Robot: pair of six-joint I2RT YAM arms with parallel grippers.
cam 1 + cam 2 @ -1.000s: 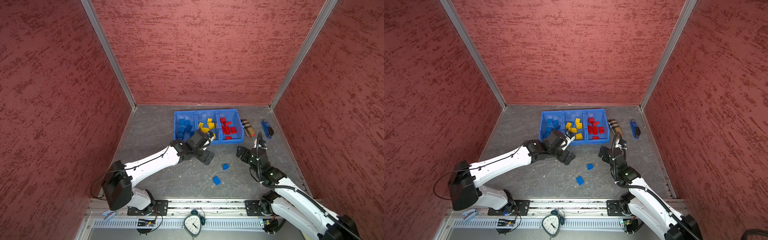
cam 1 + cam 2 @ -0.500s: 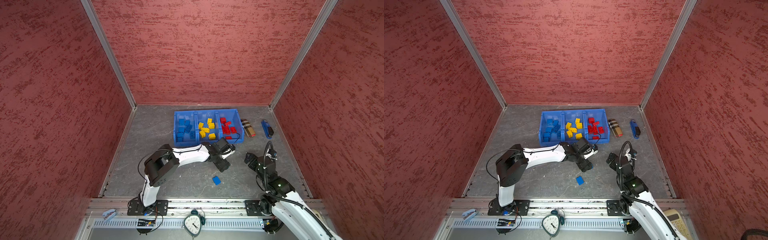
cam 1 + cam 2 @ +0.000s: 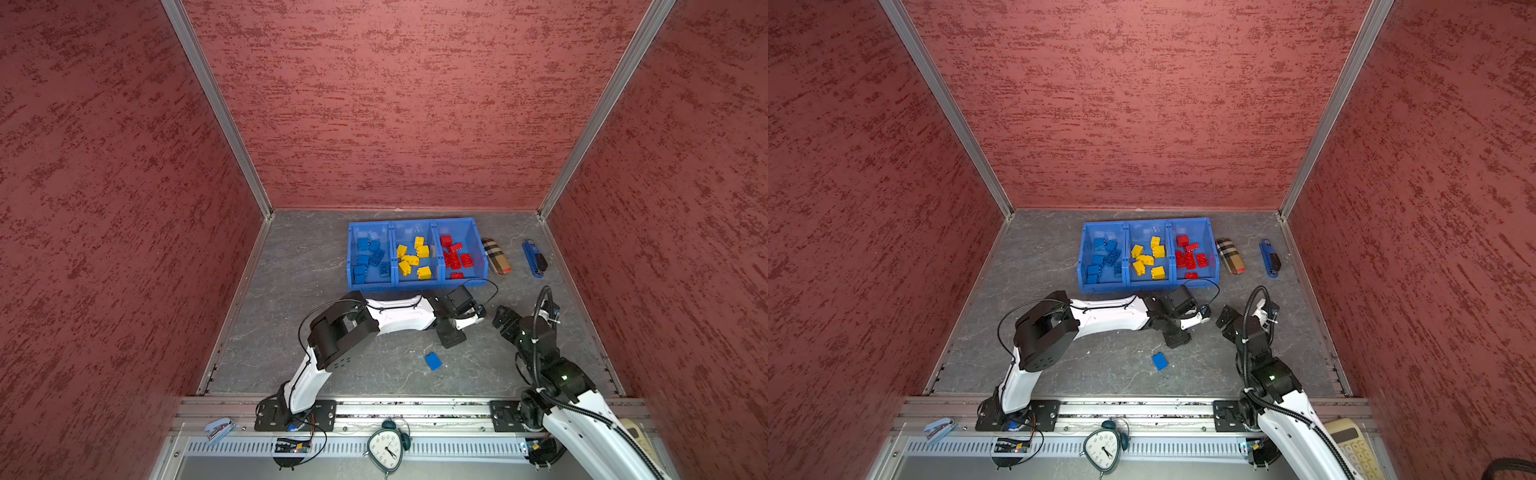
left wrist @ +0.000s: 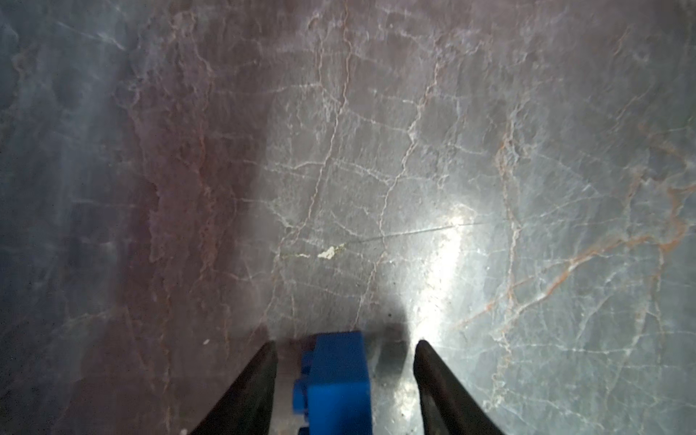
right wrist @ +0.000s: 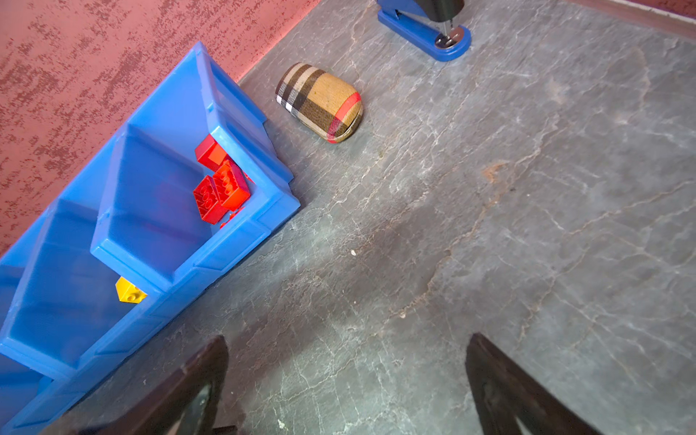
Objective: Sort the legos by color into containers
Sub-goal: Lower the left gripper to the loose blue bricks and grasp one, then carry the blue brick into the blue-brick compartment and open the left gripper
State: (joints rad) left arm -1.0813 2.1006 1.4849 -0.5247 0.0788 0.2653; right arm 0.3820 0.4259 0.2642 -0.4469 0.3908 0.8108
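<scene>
Blue lego (image 4: pixel 333 380) loose between half-open left jaws; right jaws wide, empty; plaid case (image 5: pixel 320 101), stapler (image 5: pixel 422 35) near containers (image 5: pixel 241 233)

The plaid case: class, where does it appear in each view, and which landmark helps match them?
Top view: plaid case between the bins and the stapler.
Top view: likewise, between bins and stapler.
Right wrist: on the table, between bins and stapler.
Left wrist: not in it.
Shared landmark: the bins.
</scene>
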